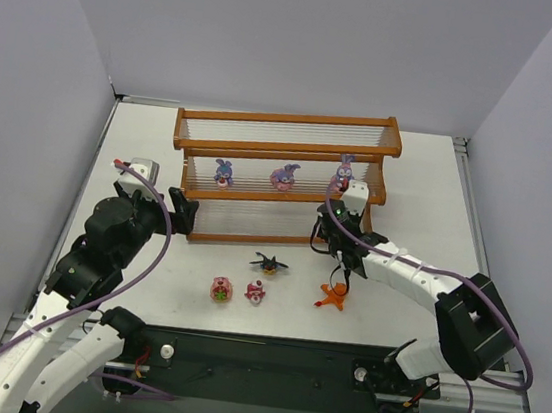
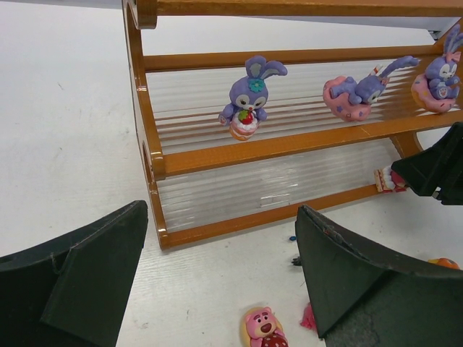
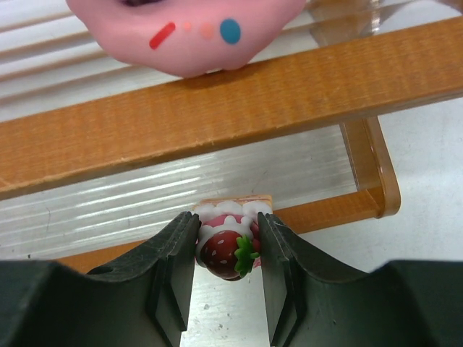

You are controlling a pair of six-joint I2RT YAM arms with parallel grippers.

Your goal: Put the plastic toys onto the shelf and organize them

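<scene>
**Three Bunnies Up, One Strawberry Toy Held**

From above, the shelf (image 1: 283, 147) had three purple bunnies (image 1: 284, 176) in a row on its middle step; a black winged toy (image 1: 268, 262), two pink toys (image 1: 221, 288) and an orange toy (image 1: 332, 294) lay on the table (image 1: 426, 215) in front; in the left wrist view, the left gripper (image 2: 221, 231) was wide open and held nothing; in the right wrist view, the right gripper (image 3: 227, 228) squeezed a strawberry toy (image 3: 224, 253) by the bottom step.

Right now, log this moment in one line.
right gripper: shut on strawberry toy, by shelf lowest tier | left gripper: open, empty
</scene>
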